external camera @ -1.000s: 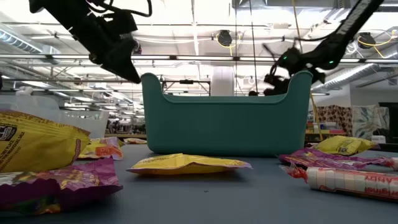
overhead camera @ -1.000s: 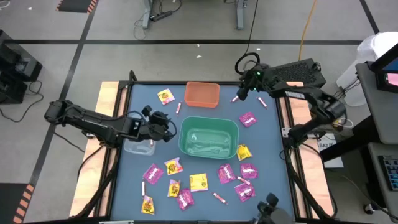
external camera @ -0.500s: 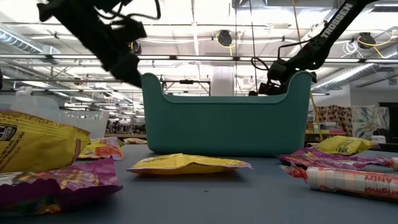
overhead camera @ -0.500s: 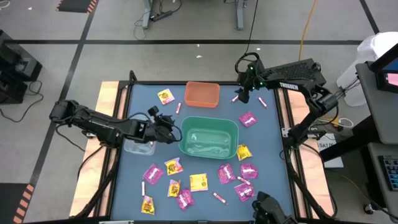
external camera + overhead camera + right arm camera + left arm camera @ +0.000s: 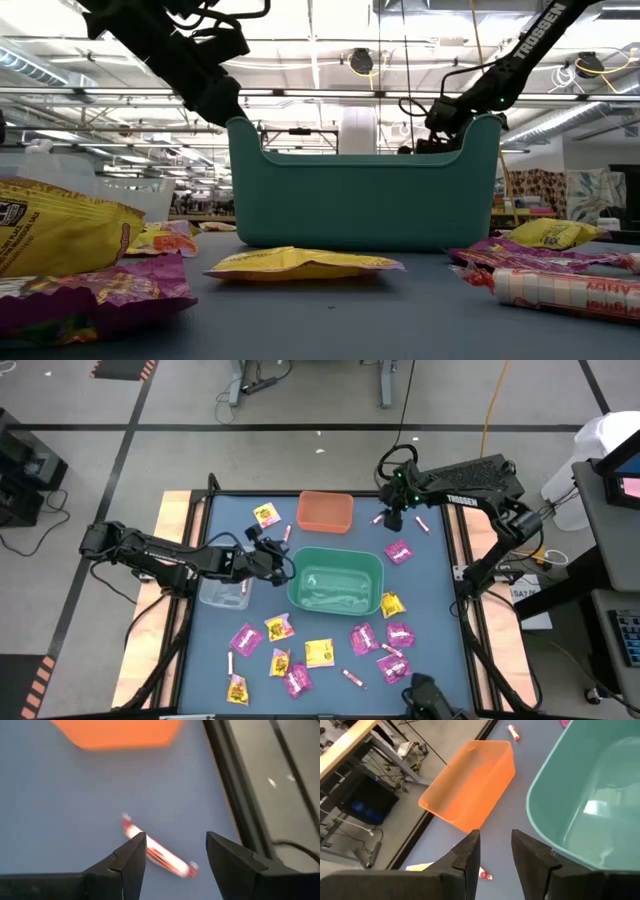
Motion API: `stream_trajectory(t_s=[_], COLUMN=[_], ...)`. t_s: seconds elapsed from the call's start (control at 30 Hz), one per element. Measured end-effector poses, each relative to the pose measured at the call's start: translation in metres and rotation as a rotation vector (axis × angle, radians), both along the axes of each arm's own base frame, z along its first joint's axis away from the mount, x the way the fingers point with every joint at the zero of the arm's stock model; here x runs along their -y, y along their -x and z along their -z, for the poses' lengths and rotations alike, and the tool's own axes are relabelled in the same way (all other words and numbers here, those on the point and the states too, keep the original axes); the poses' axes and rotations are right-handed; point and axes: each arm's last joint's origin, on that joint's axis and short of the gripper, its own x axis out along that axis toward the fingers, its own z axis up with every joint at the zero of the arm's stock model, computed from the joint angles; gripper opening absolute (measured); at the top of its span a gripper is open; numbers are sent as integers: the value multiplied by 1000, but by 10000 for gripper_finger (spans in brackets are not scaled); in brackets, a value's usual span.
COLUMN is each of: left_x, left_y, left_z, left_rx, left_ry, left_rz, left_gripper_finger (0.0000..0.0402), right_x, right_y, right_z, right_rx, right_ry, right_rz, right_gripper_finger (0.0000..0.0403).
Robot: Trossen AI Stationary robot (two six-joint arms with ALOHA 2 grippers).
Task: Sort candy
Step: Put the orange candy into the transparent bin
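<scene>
Pink-white wrapped candy stick (image 5: 159, 852) lies just ahead of the right gripper (image 5: 176, 854), between its spread, empty fingers, long axis slanting across the gap; left gripper (image 5: 494, 851), empty, waits farther off.

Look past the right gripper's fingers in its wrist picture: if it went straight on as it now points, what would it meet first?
Most likely the pink-white candy stick lying on the blue table. It sits between the open fingers of the right gripper, just ahead. How far off it lies is unclear.
</scene>
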Motion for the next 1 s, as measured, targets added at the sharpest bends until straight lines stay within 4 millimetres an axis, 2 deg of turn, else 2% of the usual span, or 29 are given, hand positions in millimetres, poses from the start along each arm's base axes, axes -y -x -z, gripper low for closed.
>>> stream_trajectory(t_s=[0.23,0.57,1.0], left_x=[0,0,0], left_y=[0,0,0], left_z=[0,0,0], left_rx=[-2,0,-8], left_ry=[3,3,-7], left_rz=[6,7,16], left_gripper_finger=[118,118,118], right_x=[-4,-16,-19], right_y=[-1,-18,-23], right_z=[2,28,29], right_rx=[-46,-238,-278], right_ry=[5,35,71], right_rz=[-35,-96,-102], right_gripper_finger=[196,196,196])
